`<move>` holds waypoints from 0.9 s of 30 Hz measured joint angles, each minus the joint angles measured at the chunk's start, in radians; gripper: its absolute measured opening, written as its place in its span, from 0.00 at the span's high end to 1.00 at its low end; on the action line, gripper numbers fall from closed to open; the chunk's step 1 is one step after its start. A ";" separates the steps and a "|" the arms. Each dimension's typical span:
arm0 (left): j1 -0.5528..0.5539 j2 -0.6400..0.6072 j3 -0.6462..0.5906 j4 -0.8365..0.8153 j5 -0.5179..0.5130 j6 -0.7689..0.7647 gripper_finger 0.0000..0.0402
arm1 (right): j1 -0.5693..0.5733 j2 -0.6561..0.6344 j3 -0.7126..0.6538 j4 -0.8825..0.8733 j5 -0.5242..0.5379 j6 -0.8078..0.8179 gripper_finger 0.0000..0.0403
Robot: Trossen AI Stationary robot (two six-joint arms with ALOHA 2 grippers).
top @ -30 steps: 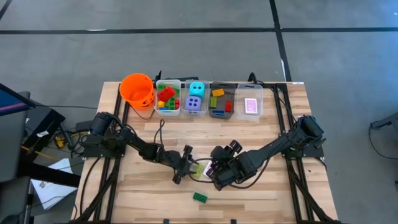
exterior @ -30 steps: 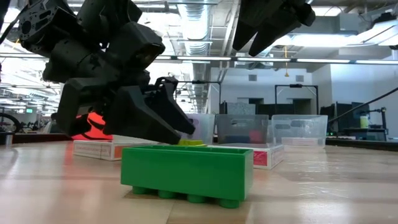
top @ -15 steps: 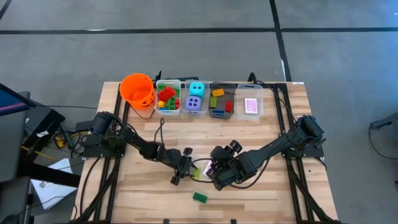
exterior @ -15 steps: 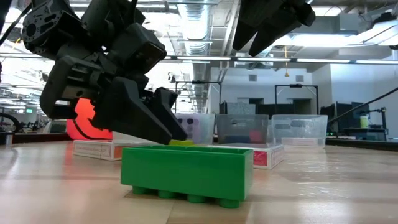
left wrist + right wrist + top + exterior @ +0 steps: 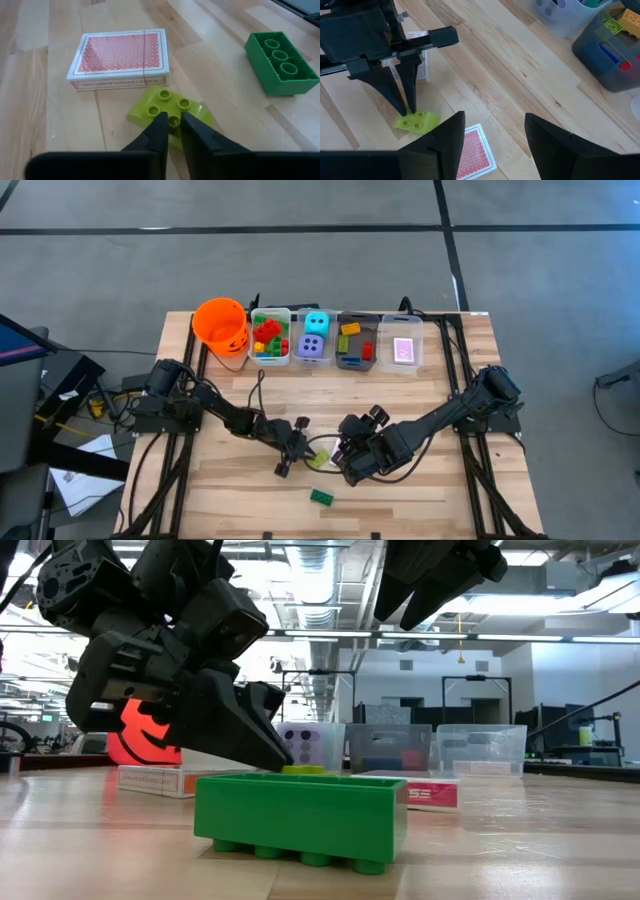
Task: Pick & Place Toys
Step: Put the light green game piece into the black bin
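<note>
Close to the front edge of the wooden table (image 5: 420, 500) lies a dark green brick (image 5: 322, 497), all by itself. A bit farther back, in the middle of the table, the left gripper (image 5: 171, 131) points down at a small lime green brick (image 5: 170, 112) that lies flat on the wood. Its two fingers (image 5: 406, 95) are almost shut and pinch one little bump on top of the lime brick. Just to the right of that brick sits a box of playing cards (image 5: 119, 58) with a red back. The right gripper (image 5: 492, 137) hangs close by on the other side, with its fingers about half open and nothing between them, above that same box (image 5: 474, 150). At the far edge of the table is a row of things: an orange bucket (image 5: 221, 325), a clear bin (image 5: 271, 338) full of coloured bricks, a bin with a blue die (image 5: 316, 322) and a purple die (image 5: 313, 346), a bin with a few bricks, and a bin with a pink card (image 5: 402, 349)
</note>
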 joint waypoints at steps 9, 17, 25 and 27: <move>0.000 0.000 0.000 0.025 0.000 0.001 0.99 | 0.000 0.000 0.000 0.000 0.000 0.000 0.50; 0.000 0.000 0.000 0.080 0.000 0.001 0.97 | 0.000 0.000 0.000 0.000 0.000 0.000 0.50; 0.000 0.000 0.000 0.128 0.003 -0.044 0.77 | 0.000 0.000 0.000 -0.001 0.000 -0.001 0.50; 0.000 0.000 0.000 0.131 0.004 -0.077 0.70 | 0.000 0.000 0.000 -0.001 0.000 -0.002 0.50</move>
